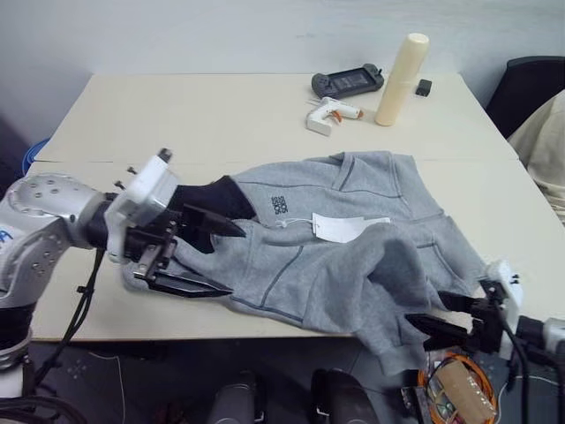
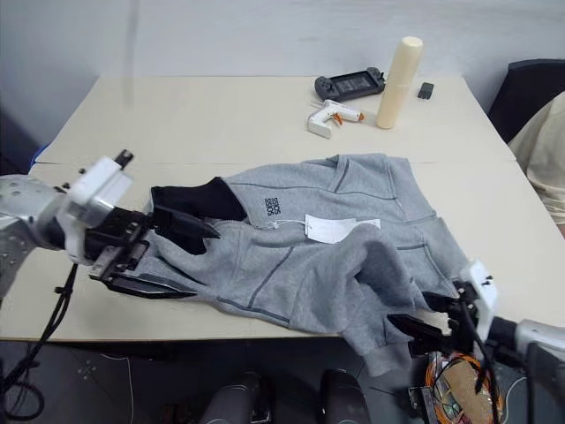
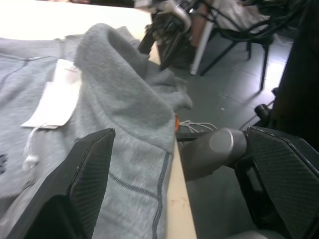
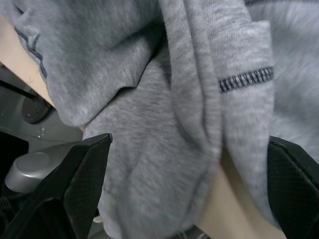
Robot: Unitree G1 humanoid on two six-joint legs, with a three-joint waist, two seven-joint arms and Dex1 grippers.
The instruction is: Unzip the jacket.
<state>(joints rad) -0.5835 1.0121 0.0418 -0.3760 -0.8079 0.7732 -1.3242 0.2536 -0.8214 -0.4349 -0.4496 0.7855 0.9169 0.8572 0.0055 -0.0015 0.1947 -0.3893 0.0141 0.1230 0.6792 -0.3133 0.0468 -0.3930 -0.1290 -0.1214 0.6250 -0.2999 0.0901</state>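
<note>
- The large light grey fleece jacket point(image 1: 353, 256) lay spread across the near half of the cream tabletop point(image 1: 177, 115), its dark navy collar lining point(image 1: 216, 196) at the robot's left and its hem bunched over the near table edge at the right.
- A white paper hang tag point(image 1: 340, 227) rested on the chest, beside a small dark logo point(image 1: 279, 205).
- The left gripper point(image 1: 199, 256) stood at the collar end with its two black fingers spread wide apart, released and holding nothing; one fingertip lay over the dark collar lining, the other low by the jacket's near edge.
- The right gripper point(image 1: 441, 322) hung just off the near table edge by the drooping hem, its fingers also parted and empty.
- At the far side of the table stood a tall cream cylinder point(image 1: 402, 78), with a white glue gun point(image 1: 328, 113) and a dark handheld controller point(image 1: 347, 81) near it.
</note>
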